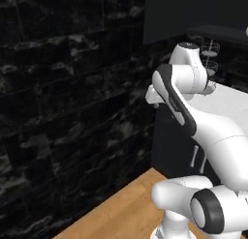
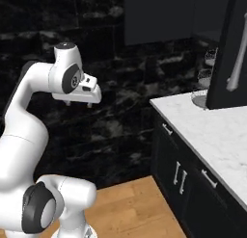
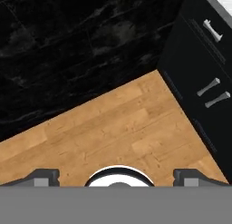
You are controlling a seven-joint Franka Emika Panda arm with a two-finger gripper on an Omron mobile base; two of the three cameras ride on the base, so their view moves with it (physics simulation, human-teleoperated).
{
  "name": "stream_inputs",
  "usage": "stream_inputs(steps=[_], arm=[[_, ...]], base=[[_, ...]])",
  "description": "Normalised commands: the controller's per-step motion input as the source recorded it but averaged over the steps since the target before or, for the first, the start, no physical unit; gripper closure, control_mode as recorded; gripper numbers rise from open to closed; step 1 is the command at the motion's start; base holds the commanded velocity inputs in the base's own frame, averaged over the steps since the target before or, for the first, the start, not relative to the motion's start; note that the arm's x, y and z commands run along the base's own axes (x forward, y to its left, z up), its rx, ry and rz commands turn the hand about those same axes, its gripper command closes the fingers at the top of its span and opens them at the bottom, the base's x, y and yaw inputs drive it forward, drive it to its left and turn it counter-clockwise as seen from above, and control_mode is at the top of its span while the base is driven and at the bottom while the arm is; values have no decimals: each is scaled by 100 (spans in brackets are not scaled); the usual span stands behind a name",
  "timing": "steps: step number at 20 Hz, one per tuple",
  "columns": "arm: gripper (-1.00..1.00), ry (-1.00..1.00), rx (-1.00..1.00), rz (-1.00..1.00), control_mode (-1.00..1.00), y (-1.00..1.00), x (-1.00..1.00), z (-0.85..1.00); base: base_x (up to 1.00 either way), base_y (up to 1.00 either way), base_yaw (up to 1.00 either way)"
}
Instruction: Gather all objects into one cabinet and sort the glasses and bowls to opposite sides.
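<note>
While the gripper (image 3: 116, 175) hangs over bare wood floor (image 3: 113, 128), its two fingertips (image 3: 43, 177) stand wide apart with nothing between them; hand is empty and pointing down; base cabinet drawers (image 3: 213, 87) lie off to one side beyond the fingers, dark marble wall (image 3: 68, 46) ahead of them.

None of the tableware can be made out from here; judged from the task, mugs and tumbler should be light, rigid, glazed and slick, best pinched across the rim or wall; the wide bowl likely needs a grip on its rim edge, not across the span.

Right base view gives what the hand view lacks: white counter (image 2: 212, 131), and well beyond the fingers the cabinet's open door (image 2: 231, 49) with its silver bar handle (image 2: 239, 54); wire basket stand (image 2: 206, 78) partly hidden behind it; left base view catches that stand past the arm; cabinet interior hidden.
</note>
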Motion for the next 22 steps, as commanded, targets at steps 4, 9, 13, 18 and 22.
stream_inputs(steps=[4,9,13,18,22], arm=[[-100,0,0,0,100,0,0,0],[-100,0,0,0,100,0,0,0],[-100,0,0,0,100,0,0,0],[-100,0,0,0,100,0,0,0],[-100,0,0,0,100,0,0,0]], base=[[97,2,-55],[80,9,-63],[64,10,-71],[75,45,-57],[71,53,-38]])
